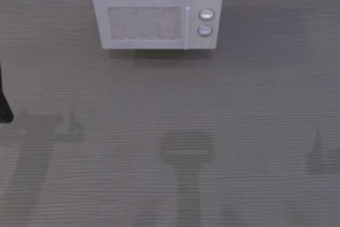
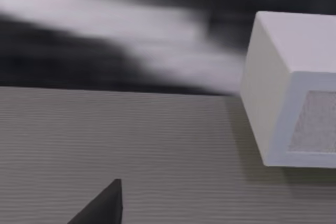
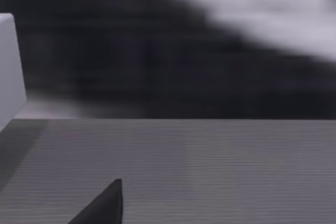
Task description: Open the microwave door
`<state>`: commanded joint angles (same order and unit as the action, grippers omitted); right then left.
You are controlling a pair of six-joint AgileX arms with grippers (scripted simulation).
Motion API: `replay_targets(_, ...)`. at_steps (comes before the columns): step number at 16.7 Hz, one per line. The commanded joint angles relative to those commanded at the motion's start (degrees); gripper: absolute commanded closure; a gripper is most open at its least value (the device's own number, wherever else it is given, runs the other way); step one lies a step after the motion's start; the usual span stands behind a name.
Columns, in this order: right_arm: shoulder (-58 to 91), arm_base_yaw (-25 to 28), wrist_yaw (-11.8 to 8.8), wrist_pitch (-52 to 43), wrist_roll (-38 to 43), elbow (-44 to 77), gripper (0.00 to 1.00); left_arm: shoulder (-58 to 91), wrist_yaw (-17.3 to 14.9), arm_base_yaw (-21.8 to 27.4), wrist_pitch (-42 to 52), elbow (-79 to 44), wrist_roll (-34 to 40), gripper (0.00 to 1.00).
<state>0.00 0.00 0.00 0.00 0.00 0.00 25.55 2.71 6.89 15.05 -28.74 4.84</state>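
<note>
microwave (image 1: 157, 11) sits at far edge of table (image 1: 170, 147), door shut flush. microwave door (image 1: 142, 23) has mesh window, thin vertical handle (image 1: 186, 27) at its right edge, just beside the two knobs (image 1: 205, 22). Nothing touched yet, task looks not started

Left arm at top view's left edge, only a dark sliver (image 1: 4, 99) visible; right arm not seen in top view. Each wrist view shows just one dark fingertip (image 2: 105, 205) (image 3: 105, 205) at frame edge, so cannot tell jaw opening on either side. Microwave well ahead of both sets of jaws, well apart; left wrist view sees its side and part of the window, right wrist view only a corner (image 3: 10, 66)

Step in hand, judged: reach for the handle. To do it well, approach handle-side, jaws straddling the thin bar not the knob panel, then pull along the hinge arc instead of straight back, else the light box may slide
</note>
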Motion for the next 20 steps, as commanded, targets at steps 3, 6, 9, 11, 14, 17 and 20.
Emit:
replay_targets(3,0.0,0.0,0.0,0.0,0.0,0.0,0.00,14.2,1.6,4.0,8.3,-16.5,3.1,0.00)
replay_targets(6,0.0,0.0,0.0,0.0,0.0,0.0,0.00,30.1,3.4,8.4,17.4,-35.0,6.8,0.00)
replay_targets(9,0.0,0.0,0.0,0.0,0.0,0.0,0.00,46.9,5.5,13.0,27.1,-54.4,10.8,0.00)
replay_targets(11,0.0,0.0,0.0,0.0,0.0,0.0,0.00,58.3,6.9,16.0,33.5,-67.4,13.7,0.00)
replay_targets(14,0.0,0.0,0.0,0.0,0.0,0.0,0.00,75.0,9.1,20.2,42.8,-86.4,17.8,0.00)
replay_targets(17,0.0,0.0,0.0,0.0,0.0,0.0,0.00,90.4,11.1,24.0,51.1,-103.7,21.7,0.00)
replay_targets(20,0.0,0.0,0.0,0.0,0.0,0.0,0.00,103.7,12.9,27.1,58.3,-118.3,25.0,0.00)
